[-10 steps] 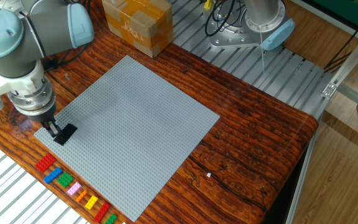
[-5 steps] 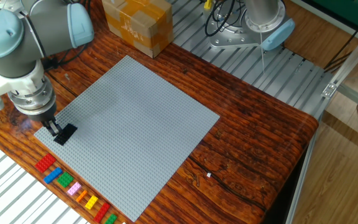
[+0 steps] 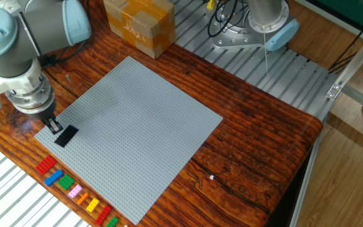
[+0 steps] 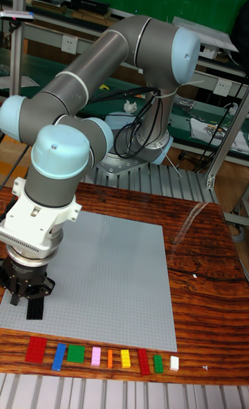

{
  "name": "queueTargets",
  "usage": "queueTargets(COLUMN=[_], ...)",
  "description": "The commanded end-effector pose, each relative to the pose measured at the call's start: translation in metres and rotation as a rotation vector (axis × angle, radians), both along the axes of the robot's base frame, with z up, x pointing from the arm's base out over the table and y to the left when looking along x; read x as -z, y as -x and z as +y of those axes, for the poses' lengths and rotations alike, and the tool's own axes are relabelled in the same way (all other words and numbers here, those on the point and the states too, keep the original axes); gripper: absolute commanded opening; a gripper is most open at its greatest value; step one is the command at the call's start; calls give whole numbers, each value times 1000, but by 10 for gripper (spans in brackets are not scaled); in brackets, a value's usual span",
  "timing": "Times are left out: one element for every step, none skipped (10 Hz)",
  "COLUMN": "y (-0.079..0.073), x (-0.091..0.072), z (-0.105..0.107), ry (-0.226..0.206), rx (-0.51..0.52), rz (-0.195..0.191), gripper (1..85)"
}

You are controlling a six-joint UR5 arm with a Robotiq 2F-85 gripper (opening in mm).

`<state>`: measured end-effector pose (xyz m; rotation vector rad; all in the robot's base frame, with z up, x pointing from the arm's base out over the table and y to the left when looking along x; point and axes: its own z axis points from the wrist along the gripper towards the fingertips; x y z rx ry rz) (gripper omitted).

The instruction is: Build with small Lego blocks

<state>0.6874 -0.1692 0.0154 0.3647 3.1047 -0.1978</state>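
A black small Lego block lies on the near-left corner of the grey baseplate. My gripper hangs just above and left of it, fingers slightly apart, holding nothing. In the tall fixed view the gripper is right over the black block, which peeks out below the fingers. A row of several small Lego blocks runs along the plate's front edge on the wood: red, blue, green, pink, yellow. The same row starts with the red block.
A brown cardboard box stands behind the plate's far corner. My own arm's base with cables sits on the metal rails at the back. The wooden table ends at its right edge. The baseplate carries only the black block.
The gripper has lifted up and slightly left, away from the black block it was touching. The block stays on the baseplate.
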Motion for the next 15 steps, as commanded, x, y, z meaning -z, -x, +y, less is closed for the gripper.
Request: queueTargets(y=[5, 4, 2, 0, -3, -7, -10, -12, -15, -18, -22, -24, -25, -27, -29], x=[-12, -13, -13, -13, -12, -11, -11, -11, -10, -8, -6, -5, -4, -3, -1], z=[14, 17, 24, 31, 36, 45, 52, 56, 64, 68, 76, 78, 78, 78, 76], ry=[-6, -6, -17, -31, -38, -61, -76, -89, -117, -130, -153, -157, -159, -160, -161], rx=[60, 71, 92, 109, 124, 149, 169, 180, 198, 209, 229, 233, 233, 233, 226], rz=[38, 39, 37, 32, 26, 16, 11, 5, -7, -17, -33, -40, -45, -51, -58], gripper=[10, 10, 10, 10, 10, 10, 10, 10, 10, 10, 10, 10, 10, 10, 10])
